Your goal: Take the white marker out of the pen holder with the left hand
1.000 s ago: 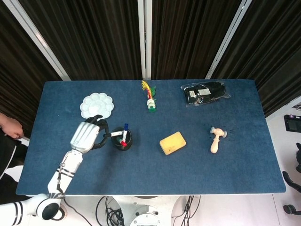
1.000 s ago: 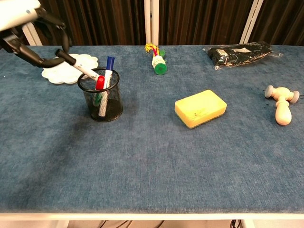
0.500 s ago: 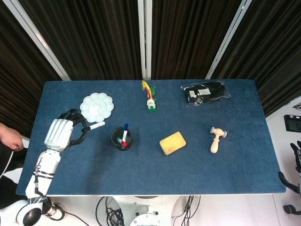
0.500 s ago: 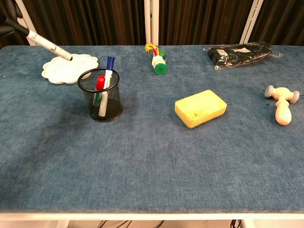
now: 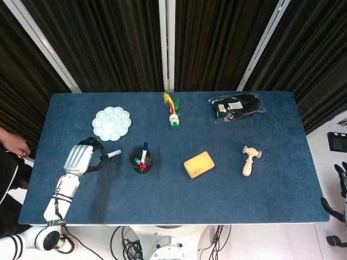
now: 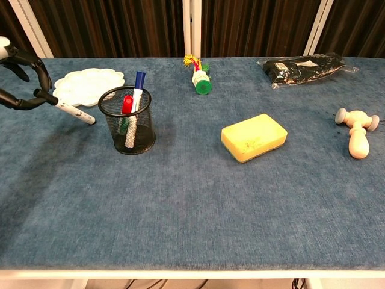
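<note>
My left hand (image 5: 81,158) (image 6: 24,78) pinches the white marker (image 5: 111,155) (image 6: 75,112) at one end, low over the table to the left of the pen holder. The marker points toward the holder with its free white end, clear of the cloth. The black mesh pen holder (image 5: 140,160) (image 6: 127,120) stands upright and keeps a blue, a red and a green marker. My right hand is beside the table at the far right, open and empty.
A white paint palette (image 5: 111,122) (image 6: 87,86) lies behind the left hand. A yellow sponge (image 5: 199,164) sits mid-table, a wooden mallet (image 5: 249,160) to the right, a black bag (image 5: 237,106) at the back right, and a feathered shuttlecock toy (image 5: 173,114) at the back centre.
The left hand drew the white marker out of the holder, swung it up and left, then came down and back toward the holder, lowering the marker toward the table.
</note>
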Controlling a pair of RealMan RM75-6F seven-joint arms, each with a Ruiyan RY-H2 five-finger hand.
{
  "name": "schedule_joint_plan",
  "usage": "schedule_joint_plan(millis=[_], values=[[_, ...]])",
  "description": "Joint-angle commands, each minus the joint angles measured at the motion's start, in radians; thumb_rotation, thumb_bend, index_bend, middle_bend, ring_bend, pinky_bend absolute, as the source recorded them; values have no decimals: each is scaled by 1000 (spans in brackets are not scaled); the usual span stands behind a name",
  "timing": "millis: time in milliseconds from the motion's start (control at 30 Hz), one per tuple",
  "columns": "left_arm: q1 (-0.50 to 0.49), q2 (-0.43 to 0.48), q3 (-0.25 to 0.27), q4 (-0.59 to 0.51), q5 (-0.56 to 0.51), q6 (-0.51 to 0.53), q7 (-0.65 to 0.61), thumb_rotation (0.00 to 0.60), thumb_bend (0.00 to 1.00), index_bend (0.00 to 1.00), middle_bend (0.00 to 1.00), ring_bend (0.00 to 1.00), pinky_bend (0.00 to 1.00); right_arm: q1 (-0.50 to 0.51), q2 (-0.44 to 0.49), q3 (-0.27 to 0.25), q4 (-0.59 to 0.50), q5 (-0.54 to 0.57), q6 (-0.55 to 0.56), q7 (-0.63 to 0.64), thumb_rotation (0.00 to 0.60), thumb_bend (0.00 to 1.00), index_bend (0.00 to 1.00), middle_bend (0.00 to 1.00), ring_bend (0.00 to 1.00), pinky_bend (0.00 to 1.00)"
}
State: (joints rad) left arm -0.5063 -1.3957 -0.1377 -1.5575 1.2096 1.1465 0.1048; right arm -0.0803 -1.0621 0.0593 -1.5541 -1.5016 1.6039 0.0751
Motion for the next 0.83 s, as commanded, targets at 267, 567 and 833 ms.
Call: schedule_joint_plan(millis=[267, 567, 833], values=[[52, 15, 8, 24, 107, 128, -32, 600, 325, 39, 192, 87, 179, -5, -16, 9, 24, -21, 42, 20, 600, 187, 0, 0, 0, 0], [135, 153, 92, -73, 180, 186, 42, 600, 241, 50, 97, 8, 105, -5, -33, 2, 40, -29, 40, 12, 600, 187, 0, 0, 0, 0], [251, 156, 169, -11, 310, 348, 48, 600, 145, 49, 60, 0, 95, 15, -81, -2, 61, -40, 17, 4, 600, 186, 0, 0, 0, 0]])
